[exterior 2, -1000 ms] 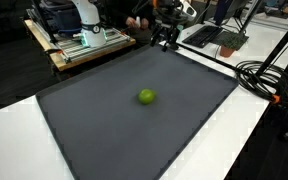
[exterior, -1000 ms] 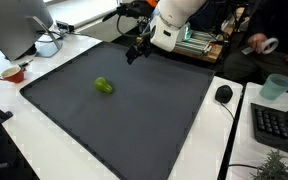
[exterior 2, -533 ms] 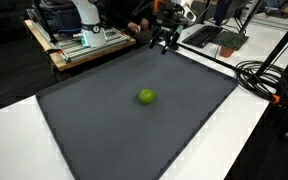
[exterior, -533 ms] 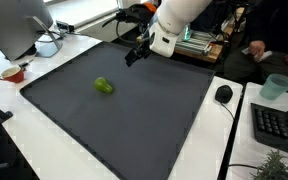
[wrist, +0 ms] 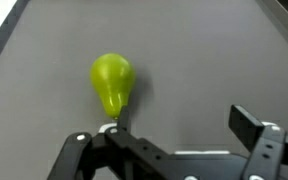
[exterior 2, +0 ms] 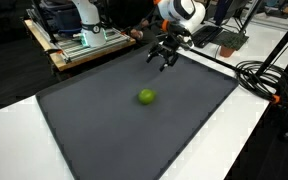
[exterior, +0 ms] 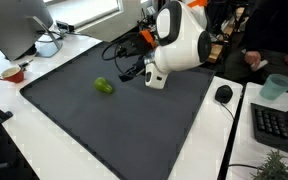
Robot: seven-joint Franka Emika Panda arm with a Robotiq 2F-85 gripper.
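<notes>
A green pear [exterior: 103, 87] lies on the dark grey mat [exterior: 134, 125], also seen in an exterior view [exterior 2: 146, 97] and in the wrist view [wrist: 112, 82]. My gripper [exterior: 130, 73] hangs in the air above the mat, to the side of the pear and apart from it; it also shows over the mat's far part [exterior 2: 164, 57]. In the wrist view the fingers [wrist: 174, 135] are spread wide with nothing between them, and the pear lies ahead, off to the left.
A monitor [exterior: 19, 25] and a red mug [exterior: 12, 73] stand beside the mat. A mouse [exterior: 223, 94], a keyboard [exterior: 280, 128] and a cup [exterior: 275, 87] lie on the other side. Cables [exterior 2: 264, 75] run along the mat's edge.
My arm has swung from the mat's far edge out over the mat and come lower, closer to the pear. The pear has not moved.
</notes>
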